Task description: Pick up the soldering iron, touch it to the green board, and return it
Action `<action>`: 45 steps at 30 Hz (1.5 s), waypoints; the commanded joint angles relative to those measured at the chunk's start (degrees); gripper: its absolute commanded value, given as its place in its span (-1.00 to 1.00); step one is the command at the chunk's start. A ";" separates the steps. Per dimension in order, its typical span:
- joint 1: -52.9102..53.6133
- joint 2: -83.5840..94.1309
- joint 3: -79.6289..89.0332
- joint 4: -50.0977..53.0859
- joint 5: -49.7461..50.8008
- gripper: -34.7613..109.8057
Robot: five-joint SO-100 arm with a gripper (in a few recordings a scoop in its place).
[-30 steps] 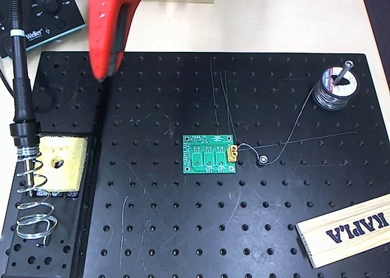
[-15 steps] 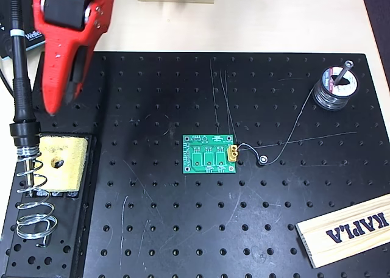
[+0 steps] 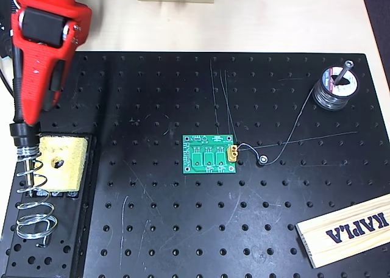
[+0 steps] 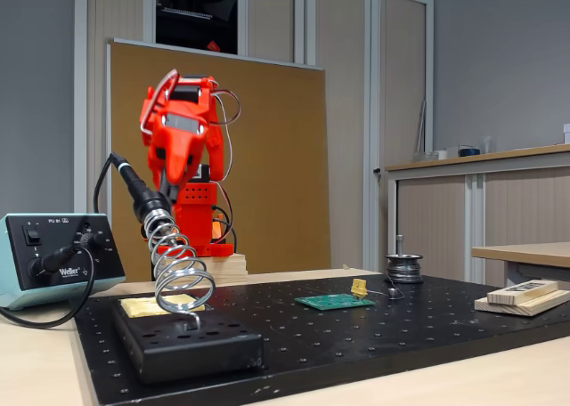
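In the overhead view the red gripper [image 3: 29,116] hangs at the ten o'clock corner, covering most of the soldering iron [image 3: 18,130] shaft; only the flared collar and a strip of handle along its left edge show. Whether the fingers are spread or closed around the handle cannot be told from either view. The iron sits in the coil-spring stand [image 3: 33,199], its long axis running twelve to six o'clock overhead, tip down inside the coils and hard to make out. In the fixed view the iron [image 4: 135,188] leans handle-up toward ten o'clock, with the gripper [image 4: 169,182] just above the collar. The green board [image 3: 209,154] lies flat mid-plate, its yellow connector at three o'clock, with open perforated board [image 3: 183,229] all around. A solder spool [image 3: 336,89] sits toward two o'clock and a wooden block [image 3: 347,229] at four o'clock, cut by the frame edge.
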 commanded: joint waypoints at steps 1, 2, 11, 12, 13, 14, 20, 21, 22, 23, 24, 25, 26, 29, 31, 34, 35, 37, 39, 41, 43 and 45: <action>2.02 1.23 -0.88 0.35 -1.85 -0.23; 2.37 1.23 -0.79 0.35 -2.29 -0.23; 4.83 1.93 -0.70 0.44 -4.83 -0.25; 5.01 2.02 -0.70 0.53 -5.01 -0.25; 5.10 2.02 -0.70 0.53 -5.19 -0.26; 5.19 2.02 -0.70 0.53 -5.19 -0.26; 5.10 1.93 -0.44 0.88 -5.10 -0.31; 5.01 2.02 -0.44 0.97 -5.10 -0.31; 4.83 2.02 -0.35 0.97 -5.01 -0.31; 4.75 2.02 -0.35 1.05 -4.92 -0.31; 4.48 2.02 -0.35 1.14 -4.83 -0.31; 4.39 2.11 -0.26 1.14 -4.75 -0.31; 4.22 2.11 -0.26 1.14 -4.57 -0.31; 3.69 1.85 -0.88 1.14 -4.31 -0.31; 3.43 1.23 -1.49 1.32 -3.96 -0.31; 3.16 0.09 -2.64 1.32 -3.34 -0.32; 3.08 -0.35 -2.99 1.32 -3.16 -0.32; 2.99 -1.14 -3.87 1.32 -3.08 -0.32; 2.99 -2.11 -4.92 1.49 -2.81 -0.31; 2.90 -3.08 -5.98 1.49 -2.37 -0.31; 2.81 -3.96 -7.12 1.49 -1.85 -0.32; 2.72 -4.75 -8.17 1.49 -1.32 -0.37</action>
